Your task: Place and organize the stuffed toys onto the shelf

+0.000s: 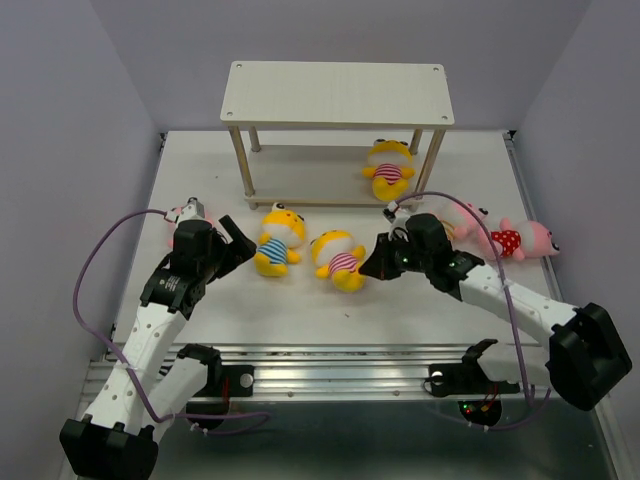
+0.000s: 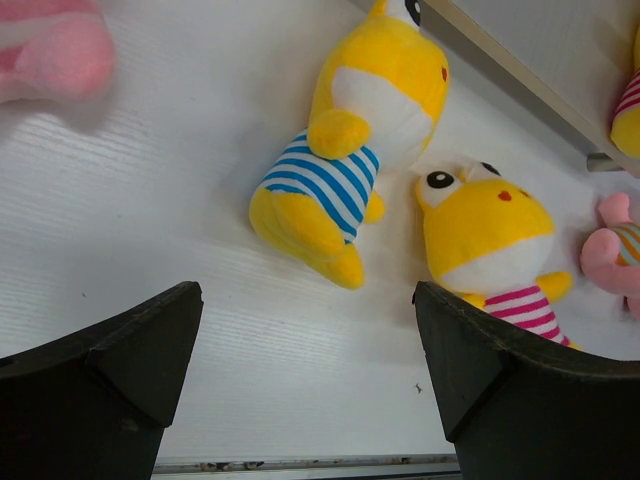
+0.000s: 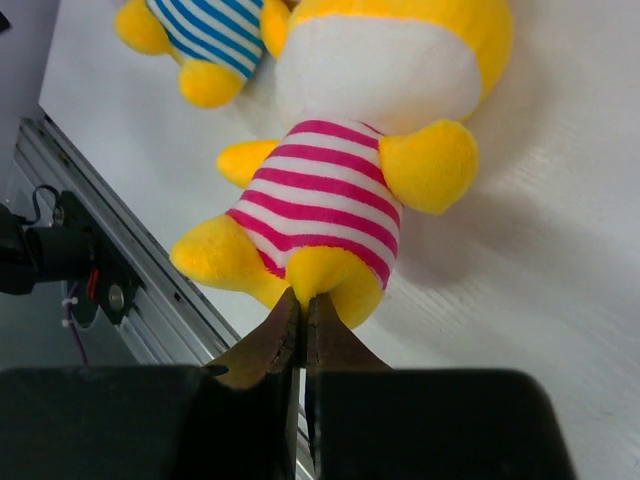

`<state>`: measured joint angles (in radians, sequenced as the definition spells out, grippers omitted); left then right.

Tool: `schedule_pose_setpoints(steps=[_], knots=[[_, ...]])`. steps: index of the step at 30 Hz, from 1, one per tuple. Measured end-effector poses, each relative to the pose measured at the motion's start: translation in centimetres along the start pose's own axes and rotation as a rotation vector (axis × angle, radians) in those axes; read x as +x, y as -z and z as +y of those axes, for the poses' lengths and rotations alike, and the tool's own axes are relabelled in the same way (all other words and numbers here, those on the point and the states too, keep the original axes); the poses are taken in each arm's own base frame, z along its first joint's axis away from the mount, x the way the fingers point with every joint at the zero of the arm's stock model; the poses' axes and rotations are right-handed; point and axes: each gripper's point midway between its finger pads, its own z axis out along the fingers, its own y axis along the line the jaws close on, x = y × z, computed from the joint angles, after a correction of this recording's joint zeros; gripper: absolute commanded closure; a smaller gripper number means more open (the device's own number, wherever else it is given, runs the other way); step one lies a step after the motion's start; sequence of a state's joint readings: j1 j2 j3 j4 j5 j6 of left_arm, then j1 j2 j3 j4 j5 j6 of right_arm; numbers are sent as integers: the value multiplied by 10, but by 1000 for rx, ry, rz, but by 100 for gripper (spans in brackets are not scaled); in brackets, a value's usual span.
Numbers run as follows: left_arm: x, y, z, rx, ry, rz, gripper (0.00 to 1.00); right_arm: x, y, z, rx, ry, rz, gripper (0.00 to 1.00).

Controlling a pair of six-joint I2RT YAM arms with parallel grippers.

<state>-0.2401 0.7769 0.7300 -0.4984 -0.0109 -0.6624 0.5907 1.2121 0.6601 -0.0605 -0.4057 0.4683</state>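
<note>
Pick-up in hand: just in front of the shelf (image 1: 337,92), the right gripper (image 3: 303,300) sits closed at the pink-striped yellow toy (image 3: 330,190)'s foot, perhaps only nipping plush, so the next move is a gentle lift shelfward; the left gripper (image 2: 305,300) is wide open.

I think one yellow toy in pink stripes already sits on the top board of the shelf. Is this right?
No. The yellow toy in pink stripes sits on the lower board of the shelf, not the top one. The top external view shows this.
</note>
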Motion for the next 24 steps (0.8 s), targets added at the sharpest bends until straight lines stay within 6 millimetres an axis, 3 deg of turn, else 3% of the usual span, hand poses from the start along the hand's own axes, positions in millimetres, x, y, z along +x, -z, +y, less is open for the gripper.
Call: schedule_pose_setpoints(steps=[6, 12, 17, 24], knots=[[0, 0, 0, 0, 0, -1, 1, -52, 24, 26, 6, 55, -155, 99], [0, 0, 0, 2, -1, 1, 1, -92, 32, 40, 21, 87, -253, 99], [0, 0, -1, 4, -2, 1, 1, -120, 17, 33, 82, 92, -284, 99], [0, 0, -1, 5, -4, -1, 1, -140, -26, 0, 194, 71, -301, 99]])
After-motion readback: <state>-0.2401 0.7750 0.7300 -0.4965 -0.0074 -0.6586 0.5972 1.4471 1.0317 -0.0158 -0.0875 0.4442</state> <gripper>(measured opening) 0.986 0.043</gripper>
